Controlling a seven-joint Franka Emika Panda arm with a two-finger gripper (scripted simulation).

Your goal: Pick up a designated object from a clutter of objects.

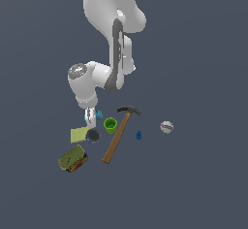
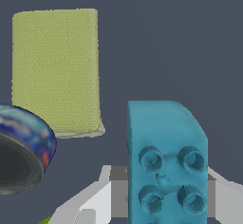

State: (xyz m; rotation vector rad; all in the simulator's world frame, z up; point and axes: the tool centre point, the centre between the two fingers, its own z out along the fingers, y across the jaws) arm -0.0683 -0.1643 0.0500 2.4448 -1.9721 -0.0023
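The end effector (image 1: 90,117) stood low over the clutter, at the exterior view's left of the green cup (image 1: 110,124), and the teal-blue toy piece (image 2: 166,161) sat between its fingers (image 2: 90,204), which showed pale on either side of it in the wrist view. Whether the pads already pressed its sides could not be told; the fingers looked narrowed close around the block, with little or no gap showing. In the exterior view only a sliver of the piece (image 1: 99,113) peeked out beside the end effector. The step in hand seemed to be securing the grasp before lifting. To do it well, the fingers should close squarely on the flat side walls of the block, not on its studded face, and the squeeze should be finished before any upward move. The yellow-green pad (image 2: 56,71) lay apart from the block, and the dark round thing with its blue-patterned rim (image 2: 23,147) sat close by, so a straight vertical lift would likely be the safest way to avoid nudging either. The hammer (image 1: 118,135), the white ball (image 1: 166,126), the small darker blue bit (image 1: 139,135) and the olive-and-red box (image 1: 73,158) lay farther off and looked unlikely to interfere.
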